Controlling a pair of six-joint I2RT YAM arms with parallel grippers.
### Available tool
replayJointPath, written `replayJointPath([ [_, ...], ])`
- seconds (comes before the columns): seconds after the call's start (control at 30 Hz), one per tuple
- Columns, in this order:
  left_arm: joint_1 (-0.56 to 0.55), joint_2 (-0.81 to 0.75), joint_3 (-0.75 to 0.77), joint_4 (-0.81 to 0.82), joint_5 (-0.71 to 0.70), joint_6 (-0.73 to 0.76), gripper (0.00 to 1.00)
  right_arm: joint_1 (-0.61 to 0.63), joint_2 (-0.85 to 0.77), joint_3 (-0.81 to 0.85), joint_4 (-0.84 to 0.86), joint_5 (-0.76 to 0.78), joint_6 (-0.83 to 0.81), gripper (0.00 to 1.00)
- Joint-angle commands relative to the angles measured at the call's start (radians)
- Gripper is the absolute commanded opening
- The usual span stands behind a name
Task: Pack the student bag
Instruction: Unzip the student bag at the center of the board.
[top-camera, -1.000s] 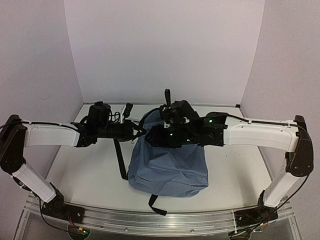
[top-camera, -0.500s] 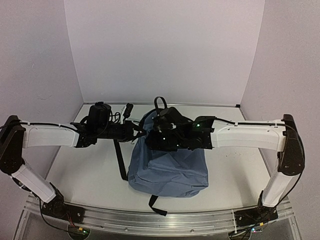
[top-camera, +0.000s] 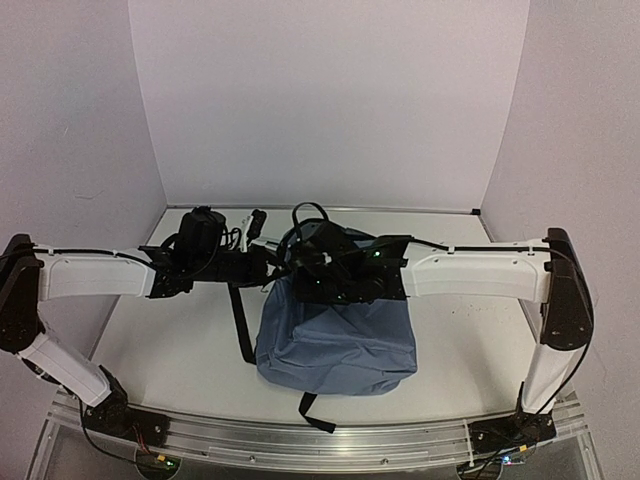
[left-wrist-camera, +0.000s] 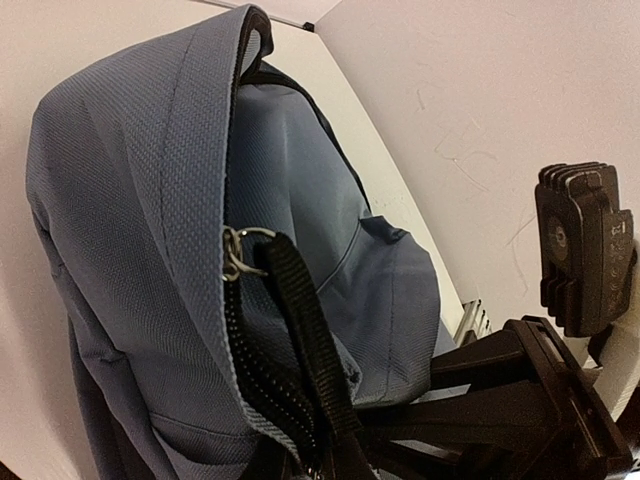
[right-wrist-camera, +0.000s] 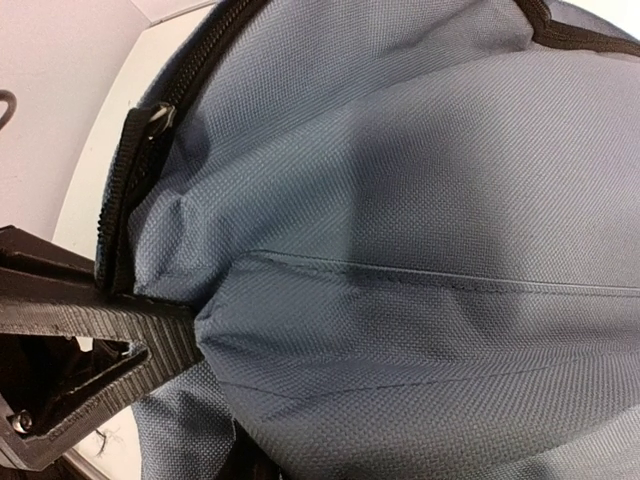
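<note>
Pinching, with the right gripper (top-camera: 305, 272), a pucker of slate-blue fabric just beside the zipper (right-wrist-camera: 128, 190); reaching in level from the right, forearm stretched above the student bag (top-camera: 335, 335). Clamping, with the left gripper (top-camera: 277, 262), the zipper edge beside a black strap (left-wrist-camera: 300, 320); extending level from the left. Holding the bag's top up between both, base resting on the table (top-camera: 170, 330).
</note>
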Motion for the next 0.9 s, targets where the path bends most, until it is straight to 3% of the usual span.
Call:
replayJointPath([
  [0.0, -0.025, -0.106, 0.046, 0.0, -0.022, 0.021, 0.0, -0.026, -0.072, -0.011, -0.043, 0.045, 0.001, 0.14],
  [0.17, -0.018, -0.103, 0.042, 0.0, -0.011, 0.002, 0.0, -0.027, -0.117, -0.059, -0.003, -0.016, 0.001, 0.17],
  [0.47, -0.012, -0.097, 0.042, -0.003, -0.011, -0.008, 0.0, -0.026, -0.147, -0.112, 0.072, -0.095, 0.018, 0.0],
  [0.87, 0.077, -0.097, 0.021, -0.125, -0.141, -0.045, 0.0, -0.03, -0.238, -0.195, 0.07, -0.08, 0.007, 0.0],
])
